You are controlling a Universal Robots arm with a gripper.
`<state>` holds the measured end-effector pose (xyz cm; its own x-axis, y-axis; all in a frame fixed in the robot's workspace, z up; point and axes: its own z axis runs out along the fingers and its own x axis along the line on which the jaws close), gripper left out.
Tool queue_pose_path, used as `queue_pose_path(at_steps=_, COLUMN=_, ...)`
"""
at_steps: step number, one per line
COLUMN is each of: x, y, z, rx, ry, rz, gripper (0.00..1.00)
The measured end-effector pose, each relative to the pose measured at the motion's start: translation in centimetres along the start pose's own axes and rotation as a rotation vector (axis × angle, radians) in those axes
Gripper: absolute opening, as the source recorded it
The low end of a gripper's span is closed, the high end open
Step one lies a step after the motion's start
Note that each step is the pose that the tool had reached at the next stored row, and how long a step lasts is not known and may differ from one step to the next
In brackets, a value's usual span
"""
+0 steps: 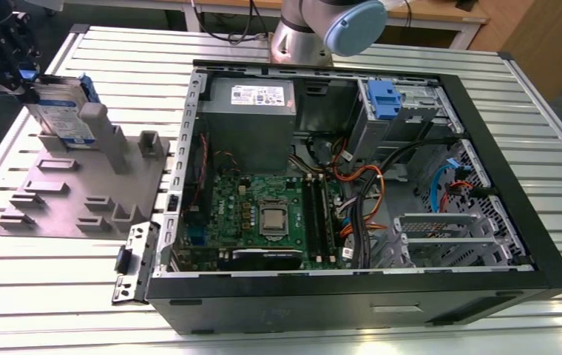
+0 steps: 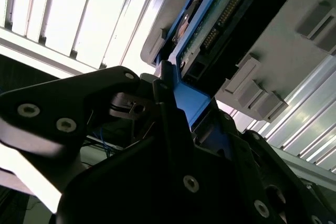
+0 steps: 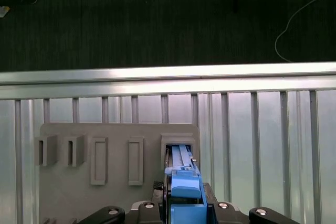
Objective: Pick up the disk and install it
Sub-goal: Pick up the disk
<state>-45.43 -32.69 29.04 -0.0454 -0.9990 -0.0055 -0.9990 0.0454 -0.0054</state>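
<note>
The disk point(image 1: 59, 111) stands on edge in a slot of the grey fixture plate point(image 1: 74, 200), at the exterior view's left. It is silver with a white-and-blue label and a blue carrier frame. My gripper point(image 1: 20, 74) is at its upper outer end, shut on the carrier's blue end. In the first wrist view the blue end point(image 3: 184, 187) sits tightly between my black fingers, with the disk point(image 3: 181, 158) still down in the fixture's slot point(image 3: 178, 142). In the second wrist view a black finger point(image 2: 165, 90) lies against the blue end point(image 2: 191, 103), and the disk's circuit-board side point(image 2: 220, 14) shows beyond it.
An open black computer case point(image 1: 478, 148) lies on the slatted metal table point(image 1: 54, 296), with the motherboard point(image 1: 261, 211), a grey power supply point(image 1: 249, 111) and a blue-tabbed carrier point(image 1: 384, 100) in its drive bay. The arm's base point(image 1: 306, 37) stands behind the case. Dark floor lies beyond the table edge point(image 3: 168, 74).
</note>
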Motion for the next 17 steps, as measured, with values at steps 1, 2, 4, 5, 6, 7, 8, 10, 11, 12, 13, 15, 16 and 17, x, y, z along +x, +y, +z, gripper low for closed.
queue_pose_path(at_steps=1, x=0.00, y=0.00, z=0.00, rx=0.0000, ry=0.0000, rz=0.000, gripper=0.36)
queue_pose_path(at_steps=2, x=0.00, y=0.00, z=0.00, rx=0.0000, ry=0.0000, rz=0.003, gripper=0.36)
queue_pose_path(at_steps=4, x=0.00, y=0.00, z=0.01, rx=0.0001, ry=0.0000, rz=0.011, gripper=0.36)
queue_pose_path(at_steps=5, x=0.00, y=0.00, z=0.00, rx=0.0001, ry=0.0000, rz=0.012, gripper=0.36)
queue_pose_path(at_steps=6, x=0.00, y=0.00, z=0.00, rx=0.0001, ry=0.0000, rz=0.012, gripper=0.36)
queue_pose_path(at_steps=7, x=0.00, y=0.00, z=0.00, rx=0.0001, ry=0.0001, rz=0.012, gripper=0.36)
queue_pose_path(at_steps=8, x=-0.01, y=0.00, z=0.00, rx=0.0001, ry=0.0001, rz=0.012, gripper=0.36)
queue_pose_path(at_steps=10, x=-0.01, y=0.00, z=0.00, rx=0.0001, ry=0.0001, rz=0.012, gripper=0.36)
queue_pose_path(at_steps=11, x=-0.01, y=0.00, z=0.00, rx=0.0001, ry=0.0000, rz=0.012, gripper=0.38)
queue_pose_path(at_steps=12, x=0.00, y=0.00, z=0.00, rx=0.0001, ry=0.0001, rz=0.012, gripper=0.38)
queue_pose_path(at_steps=13, x=-0.01, y=0.00, z=0.00, rx=0.0001, ry=0.0000, rz=0.012, gripper=0.44)
queue_pose_path(at_steps=15, x=0.00, y=0.00, z=0.00, rx=0.0001, ry=0.0001, rz=0.012, gripper=0.44)
queue_pose_path(at_steps=16, x=-0.01, y=0.00, z=0.00, rx=0.0001, ry=0.0001, rz=0.012, gripper=0.44)
queue_pose_path(at_steps=17, x=-0.01, y=0.00, z=0.00, rx=0.0000, ry=0.0001, rz=0.012, gripper=0.44)
